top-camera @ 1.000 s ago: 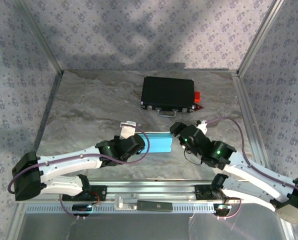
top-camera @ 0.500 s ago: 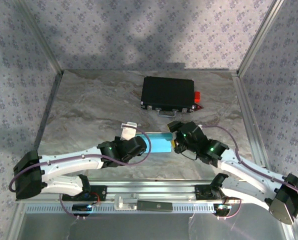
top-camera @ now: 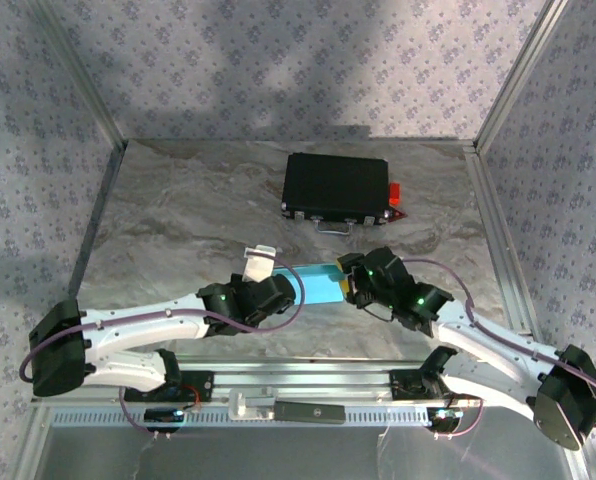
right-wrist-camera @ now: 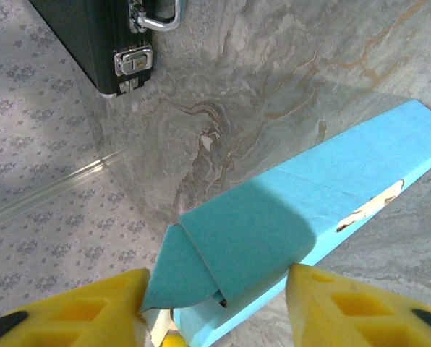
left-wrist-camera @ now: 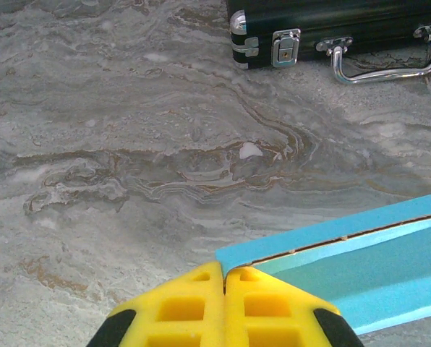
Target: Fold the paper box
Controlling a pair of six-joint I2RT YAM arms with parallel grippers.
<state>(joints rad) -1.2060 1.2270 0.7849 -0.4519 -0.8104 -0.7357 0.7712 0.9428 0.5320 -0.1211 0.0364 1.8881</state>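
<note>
The paper box, a long cyan-blue sleeve, is held up above the table between both grippers. My left gripper is shut on its left end; in the left wrist view the yellow fingertips pinch a corner of the blue card. At the right end, my right gripper straddles the folded end flaps. In the right wrist view the box runs away to the upper right, and the gripper has one finger on the flap's edge and the other against the box's side.
A black hard case with metal latches lies at the back of the table, a small red item at its right side. A white strip pokes out behind the left gripper. Aluminium frame rails border the table on both sides.
My right gripper has moved left onto the box's right end, and its jaws have narrowed around the flaps. The left gripper has kept its grip, almost in place.
</note>
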